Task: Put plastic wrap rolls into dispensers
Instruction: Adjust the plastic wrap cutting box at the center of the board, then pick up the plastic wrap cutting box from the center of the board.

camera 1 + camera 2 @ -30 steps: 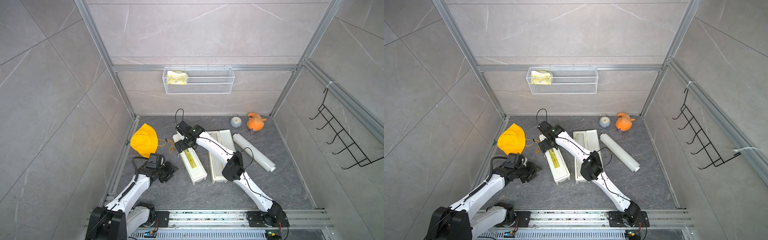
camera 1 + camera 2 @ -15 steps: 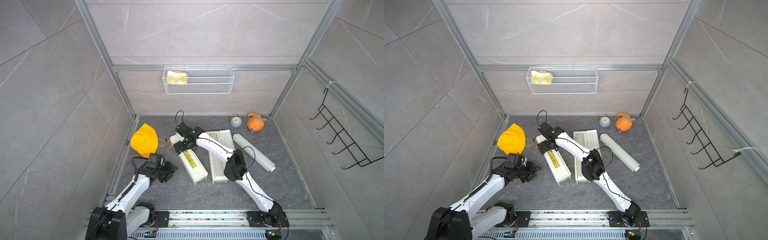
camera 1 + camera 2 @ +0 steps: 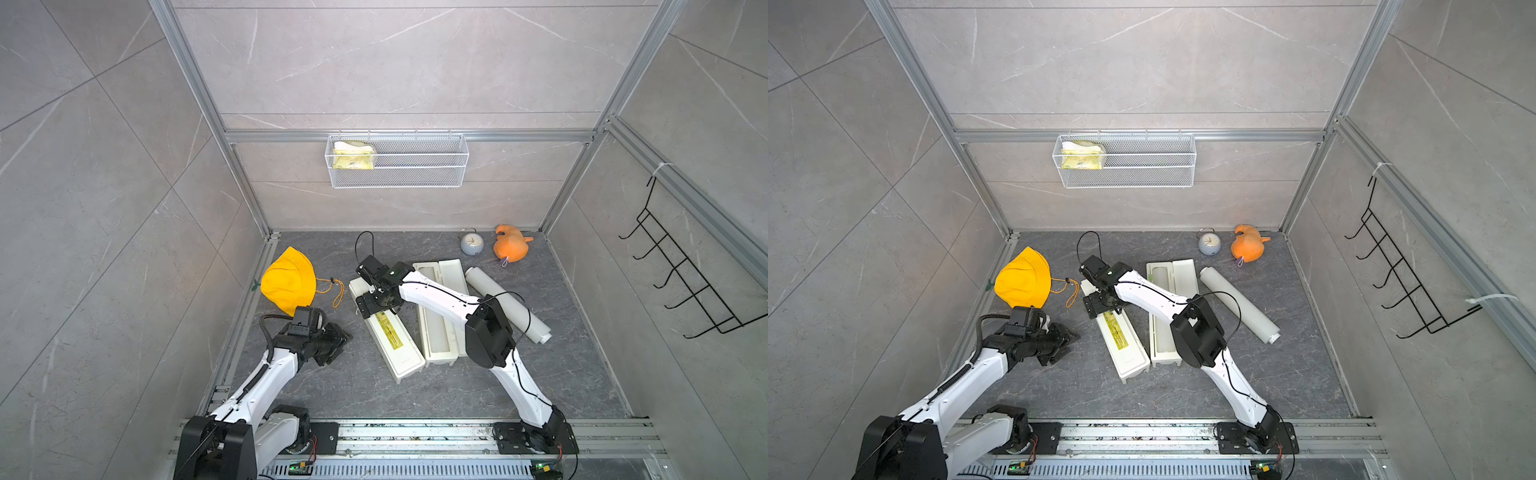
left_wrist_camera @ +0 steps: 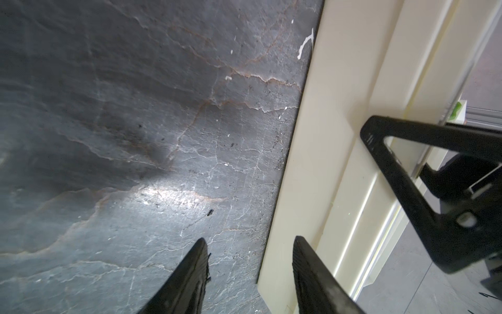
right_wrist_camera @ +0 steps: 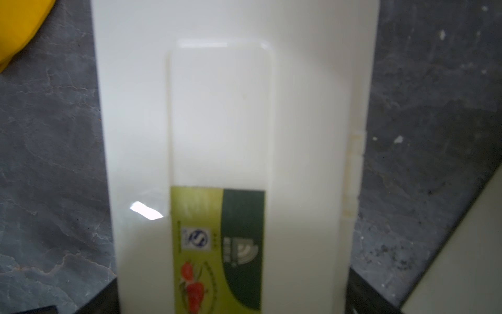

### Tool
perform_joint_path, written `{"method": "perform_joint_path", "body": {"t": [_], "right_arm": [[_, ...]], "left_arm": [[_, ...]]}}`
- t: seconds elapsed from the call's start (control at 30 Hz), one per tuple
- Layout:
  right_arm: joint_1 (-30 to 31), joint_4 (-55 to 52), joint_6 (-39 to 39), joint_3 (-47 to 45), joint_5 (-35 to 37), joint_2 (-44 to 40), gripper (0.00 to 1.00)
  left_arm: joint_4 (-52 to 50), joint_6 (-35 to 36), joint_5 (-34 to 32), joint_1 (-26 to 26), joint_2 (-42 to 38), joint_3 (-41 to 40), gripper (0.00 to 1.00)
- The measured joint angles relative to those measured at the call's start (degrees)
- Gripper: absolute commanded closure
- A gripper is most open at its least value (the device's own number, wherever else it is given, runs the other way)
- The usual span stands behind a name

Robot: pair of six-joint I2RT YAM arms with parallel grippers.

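A closed cream dispenser (image 3: 390, 336) with a yellow label lies slantwise on the dark floor. My right gripper (image 3: 380, 309) straddles its far end. In the right wrist view the box (image 5: 231, 122) fills the gap, with a dark finger (image 5: 364, 296) against each side. Beside it lies a second dispenser (image 3: 453, 274) with its lid open. A pale rounded shape lies in its trough, and I cannot tell whether it is a roll. One plastic wrap roll (image 3: 507, 303) rests on the floor to the right. My left gripper (image 3: 343, 347) is low and left of the closed box, open and empty (image 4: 248, 242).
A yellow hat (image 3: 289, 282) lies at the left wall. A small clock (image 3: 471, 243) and an orange plush toy (image 3: 511, 249) sit at the back right. A wire basket (image 3: 397, 166) hangs on the back wall and a black hook rack (image 3: 685, 282) on the right wall.
The right gripper's jaws have come in a little against the sides of the closed dispenser. The left arm has barely moved.
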Motion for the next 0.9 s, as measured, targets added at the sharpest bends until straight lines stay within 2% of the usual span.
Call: {"method": "perform_joint_path", "body": {"t": [0.13,0.23,0.6,0.9], "right_arm": [[0.2,3.8,4.0,-10.3,0.0,-6.1,0.01],[0.7,3.1,4.2,-11.0,1.2,-6.6,0.0],[1.4,-3.6,-0.4,1.6,5.4,1.2,0.01],[2.3,-5.9,-2.5,4.0,7.4,4.0,0.03]], "left_arm": [[-0.2,0.5,0.0,0.3,0.0,0.0,0.47],[-0.2,0.8,0.0,0.4,0.0,0.0,0.47],[-0.2,1.0,0.3,0.5,0.0,0.0,0.47],[-0.2,1.0,0.4,0.5,0.5,0.0,0.46]]}}
